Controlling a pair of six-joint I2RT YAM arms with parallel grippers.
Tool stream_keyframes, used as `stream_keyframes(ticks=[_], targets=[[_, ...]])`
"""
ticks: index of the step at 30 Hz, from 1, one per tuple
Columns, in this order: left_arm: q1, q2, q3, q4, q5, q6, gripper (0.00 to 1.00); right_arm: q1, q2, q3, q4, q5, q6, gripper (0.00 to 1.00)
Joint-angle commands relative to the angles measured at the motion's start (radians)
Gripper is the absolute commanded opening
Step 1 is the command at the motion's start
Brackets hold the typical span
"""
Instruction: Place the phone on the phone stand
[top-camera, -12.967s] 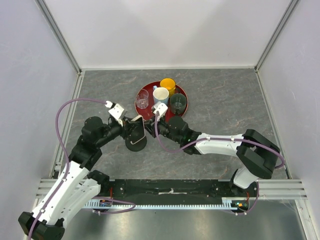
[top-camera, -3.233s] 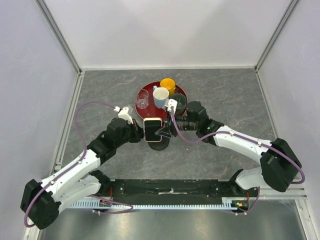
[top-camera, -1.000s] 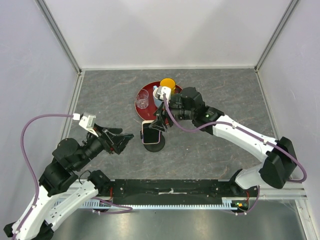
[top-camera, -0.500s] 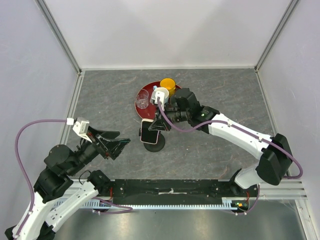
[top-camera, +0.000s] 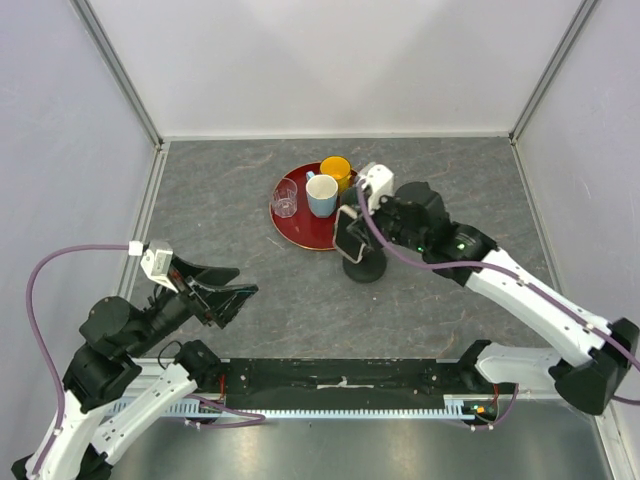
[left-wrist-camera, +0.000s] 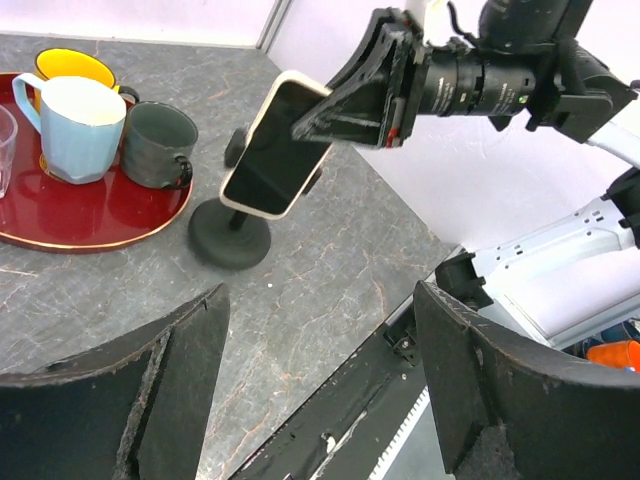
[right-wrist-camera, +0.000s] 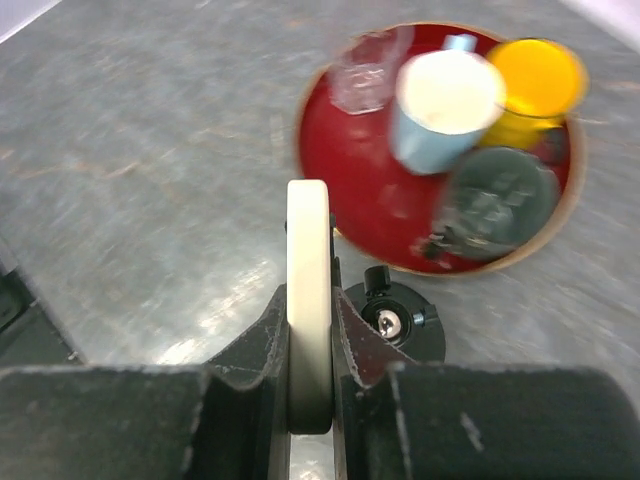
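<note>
Since 0.5 s ago the phone (top-camera: 346, 238) and the phone stand (top-camera: 367, 272) have travelled rightward together, from in front of the near-left rim of the red tray (top-camera: 289, 227) to just beside its near-right rim. We see the right gripper (right-wrist-camera: 308, 345) clamped on the phone, its 2 fingers pressing the screen and the back. From the right wrist the phone shows edge-on, pale rim toward the camera, with the stand's round base just below and beside it. From the left wrist the phone is tilted, its glossy screen facing that camera, the stand's holder sits close behind it, and the base appears to be lifted off the table (top-camera: 450, 190). We cannot tell whether the phone is seated in the holder. The left gripper (top-camera: 228, 293) hangs well apart at the near left, jaws spread wide around nothing, about where it was. On the tray we count 4 vessels: a blue mug (top-camera: 322, 195), a yellow cup (top-camera: 336, 170), a dark grey mug (left-wrist-camera: 158, 145) and a clear glass (top-camera: 284, 198).
</note>
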Motion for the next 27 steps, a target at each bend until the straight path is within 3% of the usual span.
stream_keyframes(ticks=[1,6,10,13,14,17,23,27], targets=[[-0.003,-0.003,0.024,0.024,0.041,-0.007,0.80,-0.066,-0.103,0.093,0.035,0.314,0.026,0.00],[-0.001,0.061,0.036,0.033,0.074,0.031,0.81,-0.217,-0.061,0.136,0.039,0.381,0.029,0.00],[-0.001,0.112,0.050,0.038,0.089,0.048,0.81,-0.399,0.072,0.222,0.096,0.245,-0.012,0.00],[-0.001,0.150,0.068,0.039,0.097,0.070,0.81,-0.586,0.181,0.273,0.194,-0.046,-0.020,0.00],[-0.001,0.173,0.079,0.039,0.095,0.082,0.81,-0.664,0.215,0.286,0.223,-0.205,-0.020,0.00],[-0.001,0.205,0.097,0.039,0.094,0.105,0.81,-0.743,0.359,0.397,0.248,-0.508,-0.098,0.00],[-0.003,0.282,0.106,0.062,0.092,0.121,0.81,-0.815,0.549,0.576,0.217,-0.713,-0.238,0.00],[-0.003,0.331,0.096,0.099,0.123,0.114,0.80,-0.832,0.710,0.810,-0.030,-0.800,-0.376,0.00]])
